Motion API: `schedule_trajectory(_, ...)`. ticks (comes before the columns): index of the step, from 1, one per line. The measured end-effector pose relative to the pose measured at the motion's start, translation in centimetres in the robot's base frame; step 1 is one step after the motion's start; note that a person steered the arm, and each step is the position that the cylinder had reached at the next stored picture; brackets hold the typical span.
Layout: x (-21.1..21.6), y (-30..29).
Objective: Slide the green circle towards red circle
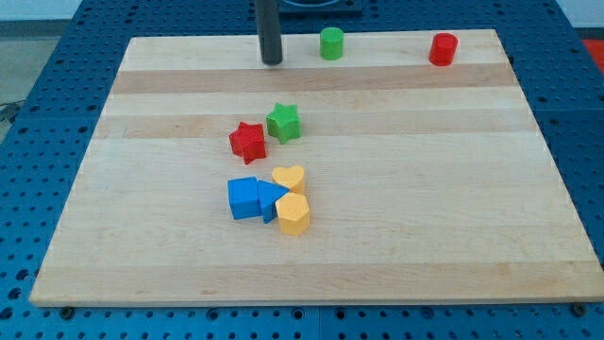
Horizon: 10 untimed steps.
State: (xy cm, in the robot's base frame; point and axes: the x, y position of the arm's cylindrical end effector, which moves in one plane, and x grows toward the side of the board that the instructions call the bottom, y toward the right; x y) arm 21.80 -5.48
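Observation:
The green circle stands near the view's top edge of the wooden board, a little right of centre. The red circle stands at the view's top right, well apart from the green one. My tip rests on the board to the left of the green circle, with a gap between them, on the side away from the red circle.
A green star and a red star touch near the board's middle. Below them cluster a blue cube, a blue triangle, a yellow heart and a yellow hexagon. The board's top edge runs just behind the circles.

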Motion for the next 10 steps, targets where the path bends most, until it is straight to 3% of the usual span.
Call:
schedule_trajectory(1,-1.7,1.5)
schedule_trajectory(3,-0.6,5.3)
schedule_trajectory(6,-0.3,19.8)
schedule_trajectory(7,-0.4,20.0)
schedule_trajectory(8,-1.0,16.5)
schedule_trajectory(10,1.4,13.9)
